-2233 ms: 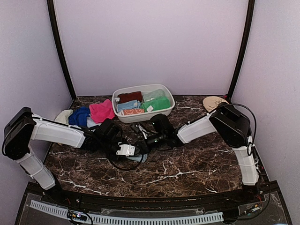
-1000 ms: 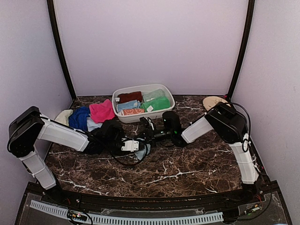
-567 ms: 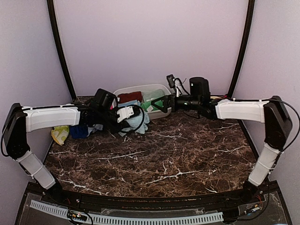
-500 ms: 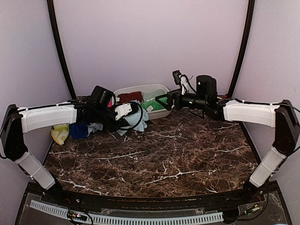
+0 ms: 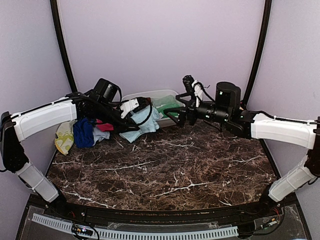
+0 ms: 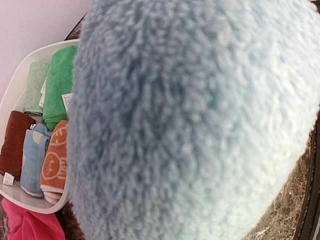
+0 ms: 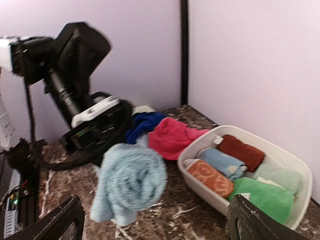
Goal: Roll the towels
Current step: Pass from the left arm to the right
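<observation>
A loose pale blue towel hangs above the table in front of the tub, with my left gripper shut on it. It fills the left wrist view and hides my fingers there. In the right wrist view the towel hangs blurred, a loose end dangling below it. My right gripper is open and empty to the right of the towel, its fingers spread wide at the bottom of its own view. Pink and royal blue towels lie loose left of the tub.
The white oval tub at the back holds several rolled towels: dark red, light blue, orange-patterned and green. A yellow-white cloth lies at the far left by the wall. Both arms stretch across the back half of the table.
Both arms rose from the table centre and swung towards the back. My right gripper opened and let go of the towel; my left gripper lifted the loose pale blue towel up near the tub.
</observation>
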### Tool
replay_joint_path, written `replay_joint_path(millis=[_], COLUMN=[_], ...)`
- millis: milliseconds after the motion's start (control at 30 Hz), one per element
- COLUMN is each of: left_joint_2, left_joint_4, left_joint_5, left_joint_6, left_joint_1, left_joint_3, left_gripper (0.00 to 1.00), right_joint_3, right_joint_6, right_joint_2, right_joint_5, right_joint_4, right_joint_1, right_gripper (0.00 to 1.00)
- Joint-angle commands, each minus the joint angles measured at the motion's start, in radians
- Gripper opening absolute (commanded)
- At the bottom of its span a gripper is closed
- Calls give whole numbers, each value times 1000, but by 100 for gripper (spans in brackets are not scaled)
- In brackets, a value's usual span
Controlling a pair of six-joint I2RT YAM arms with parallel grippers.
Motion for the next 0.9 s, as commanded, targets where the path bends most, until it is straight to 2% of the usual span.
replay_joint_path(millis=[0,533,600,700,767,867], left_joint_2=[0,-20,-24,-32,-40,-48], left_joint_4=[-66,-78,-78,-75,-77,-72], left_joint_5=[58,53,50,44,47,48], left_joint_6=[-29,31,40,53,64,79], left_joint_1=[4,4,4,4,4,4], left_joint_3=[37,0,-4,-14,-16,-22], left_gripper=[0,0,0,0,0,0], right_joint_3=[15,353,393,443,461,476], right_joint_6=[-32,-98,-113,-128,-114,-98], right_joint_2=[34,337,365,406,425,439], right_joint_5=[-178,-290,-315,-343,-370,-389], right_joint_4=[-39,-282,-321,-369,-369,-359], right_joint_1=[53,101,100,94,81,67], right_gripper=[100,100,97,84,70,33])
